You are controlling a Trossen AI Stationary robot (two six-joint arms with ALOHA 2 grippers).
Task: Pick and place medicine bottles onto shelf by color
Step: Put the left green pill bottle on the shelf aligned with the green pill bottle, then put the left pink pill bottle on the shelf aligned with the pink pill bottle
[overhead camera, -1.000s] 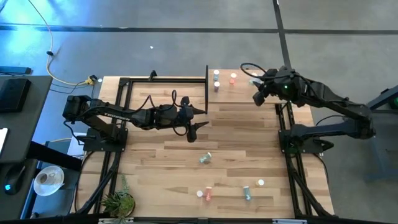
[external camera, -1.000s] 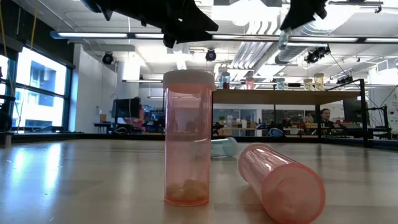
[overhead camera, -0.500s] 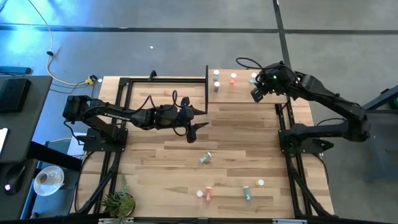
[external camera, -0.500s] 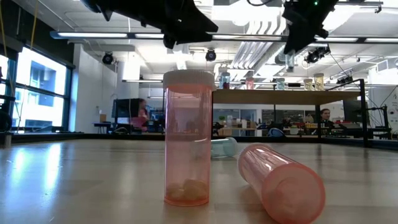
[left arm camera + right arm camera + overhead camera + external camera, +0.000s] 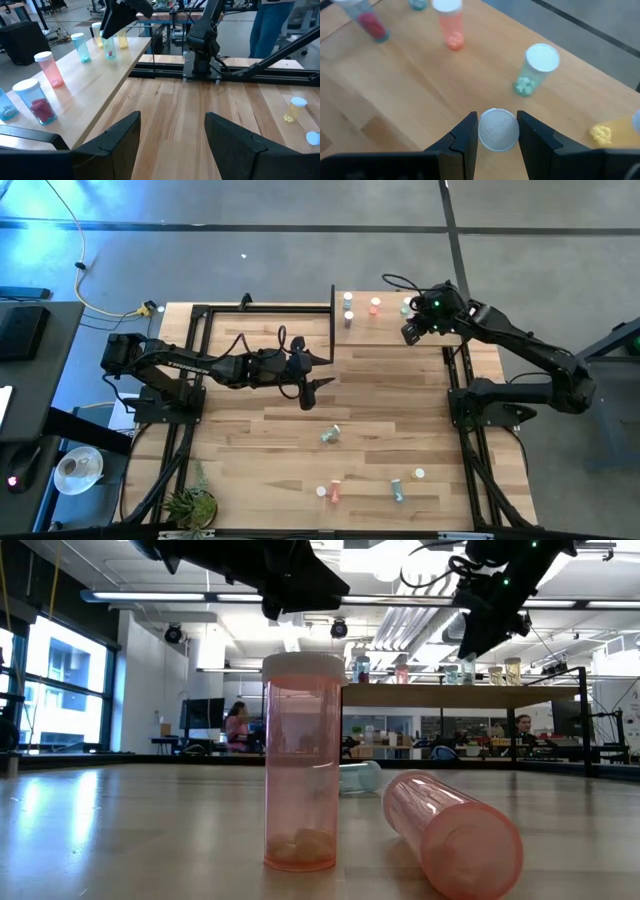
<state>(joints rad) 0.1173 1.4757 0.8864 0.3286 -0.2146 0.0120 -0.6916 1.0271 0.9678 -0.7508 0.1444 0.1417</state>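
Light-wood desk (image 5: 290, 440) fills the frame's middle; the raised light-wood shelf (image 5: 390, 330) sits upper right. Above it, the right gripper (image 5: 497, 131) has its jaws clenched on a white-capped bottle (image 5: 498, 129), long axis vertical, cap up. Rigid, light, slick plastic: best gripped around the body. The left gripper (image 5: 172, 137) hovers mid-frame, jaws released.

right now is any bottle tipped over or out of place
Yes. In the low view a pink bottle lies on its side on the table beside an upright pink bottle; a teal bottle behind them lies down too.
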